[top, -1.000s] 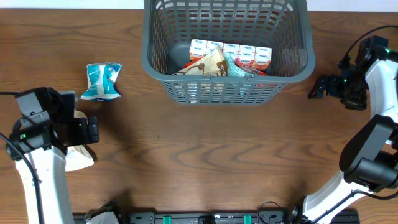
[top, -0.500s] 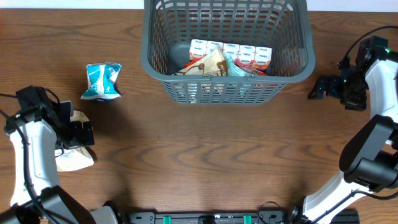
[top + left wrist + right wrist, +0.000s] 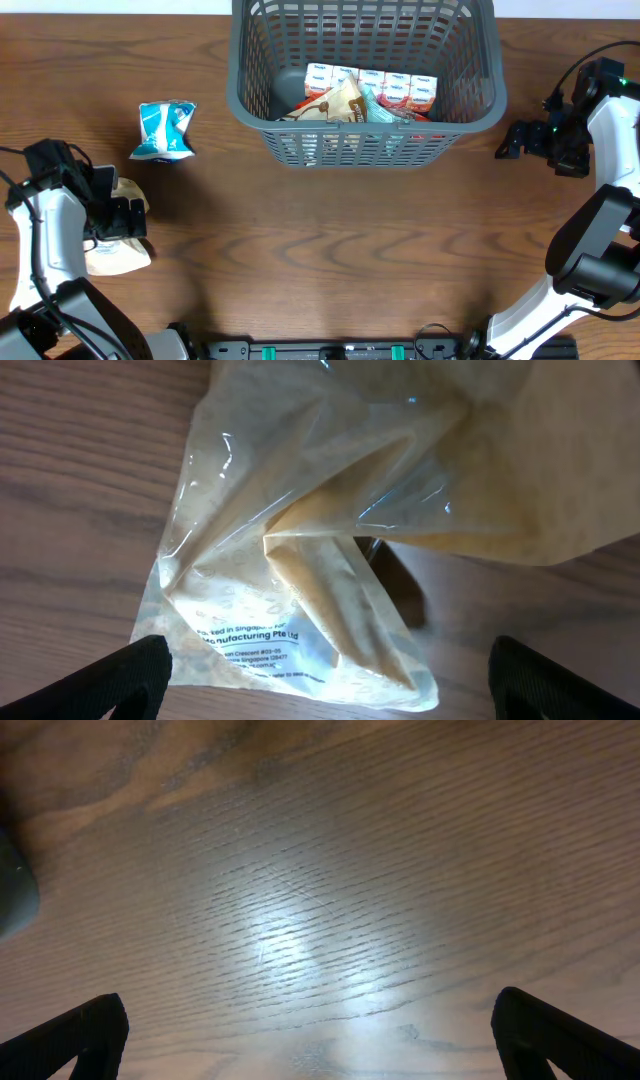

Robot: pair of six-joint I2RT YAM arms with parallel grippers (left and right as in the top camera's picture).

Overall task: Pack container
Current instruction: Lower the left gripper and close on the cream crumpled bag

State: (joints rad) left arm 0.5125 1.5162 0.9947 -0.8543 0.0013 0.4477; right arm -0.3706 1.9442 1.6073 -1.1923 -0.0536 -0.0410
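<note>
The container (image 3: 470, 118), a large dark grey lattice basket, stands at the top middle of the table and holds several snack packets (image 3: 370, 92). A beige packet with a clear film side (image 3: 112, 255) lies at the far left; in the left wrist view (image 3: 300, 570) it fills the frame. My left gripper (image 3: 118, 217) is open and sits right over this packet, its fingertips wide on either side. A blue and white packet (image 3: 164, 130) lies left of the container. My right gripper (image 3: 512, 140) is open and empty over bare wood right of the container.
The wooden table (image 3: 330, 250) runs across the view. A dark rail (image 3: 320, 350) lies along the front edge. The right arm's base (image 3: 590, 250) stands at the front edge, right of the middle.
My left arm has drawn back a little and lowered onto the beige packet. The right arm has not moved.
</note>
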